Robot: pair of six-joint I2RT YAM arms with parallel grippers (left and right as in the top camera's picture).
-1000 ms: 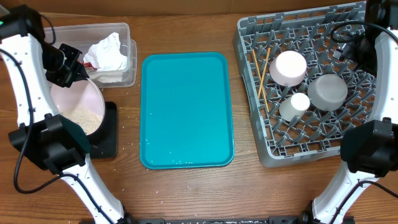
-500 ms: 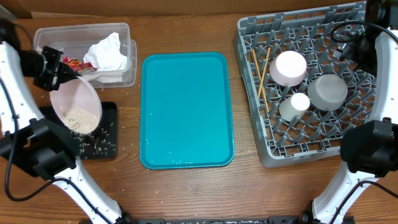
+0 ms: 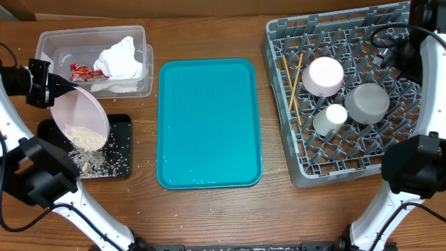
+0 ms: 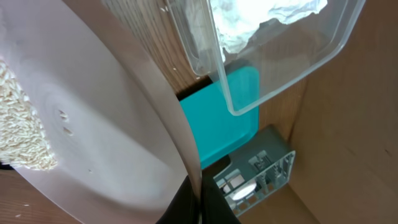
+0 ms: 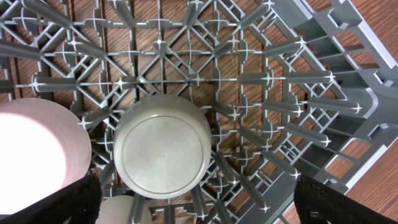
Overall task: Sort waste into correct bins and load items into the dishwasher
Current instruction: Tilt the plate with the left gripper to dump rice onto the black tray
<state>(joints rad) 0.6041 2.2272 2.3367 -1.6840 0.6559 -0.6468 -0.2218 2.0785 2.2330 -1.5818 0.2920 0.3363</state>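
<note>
My left gripper (image 3: 60,88) (image 4: 196,200) is shut on the rim of the large white plate (image 3: 85,111) (image 4: 93,112). The plate tilts steeply over the black tray (image 3: 120,124). Rice (image 3: 87,137) (image 4: 22,124) slides off the plate's low edge, and grains lie scattered in the tray. The clear tub (image 3: 145,66) (image 4: 280,68) holds napkins (image 3: 120,57) and a red wrapper (image 3: 81,71). In the dish rack (image 3: 390,150) (image 5: 280,93) sit the upturned pink bowl (image 3: 325,75), upturned grey-green bowl (image 3: 367,102) (image 5: 163,146), cup (image 3: 336,114) and chopsticks (image 3: 293,84). My right gripper (image 5: 196,180) hangs open above the bowl.
A large teal serving tray (image 3: 209,124) (image 4: 217,124) lies mid-table between the bins and the rack. Stray rice grains dot the wood in front of it. The right arm (image 3: 421,63) reaches over the rack's far right corner.
The left gripper has swung the plate leftward and tipped it further. Rice has spilled onto the black tray, which now shows beneath. The right arm has not moved.
</note>
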